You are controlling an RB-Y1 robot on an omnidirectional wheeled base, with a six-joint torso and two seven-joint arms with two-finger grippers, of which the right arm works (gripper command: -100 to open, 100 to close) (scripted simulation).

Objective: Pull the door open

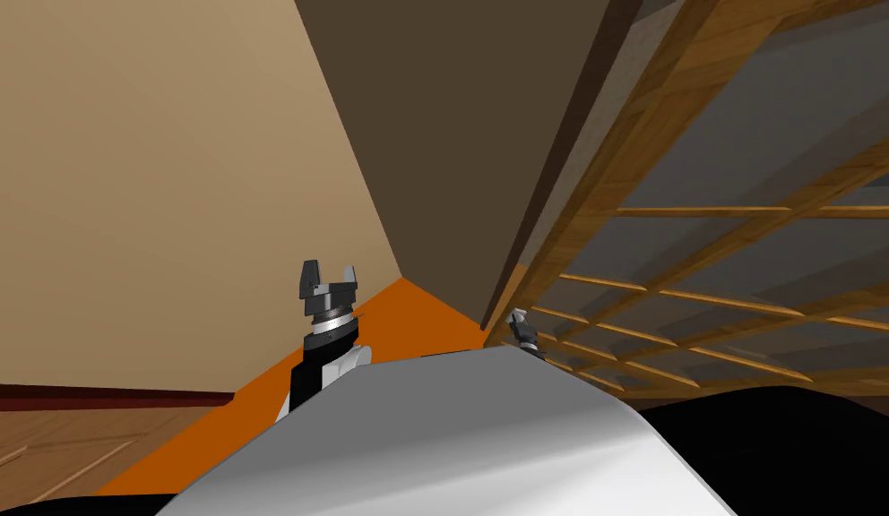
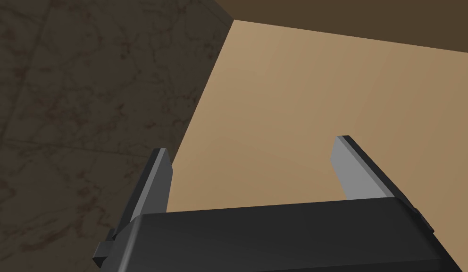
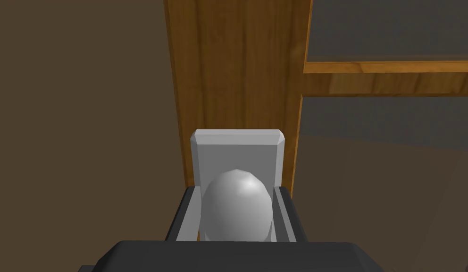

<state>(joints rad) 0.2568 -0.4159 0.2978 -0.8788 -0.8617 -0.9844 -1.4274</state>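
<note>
Closest, the right gripper point(image 3: 235, 191) clamps the smooth grey knob point(image 3: 236, 212) by its sides, at the edge of the wood-framed glazed door point(image 3: 238, 71). The rounded knob looks slip-prone, and the door likely swings stiff and heavy. The left gripper point(image 2: 249, 172) hangs wide open.

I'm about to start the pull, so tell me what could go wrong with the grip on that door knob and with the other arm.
1. The right gripper is shut on a smooth, rounded grey knob; a straight pull may slide the grip off it.
2. The wooden door has panes beside the knob; a sudden slip might strike them.
3. The left gripper stands open and raised toward the tan wall; turning could scrape it.
</note>
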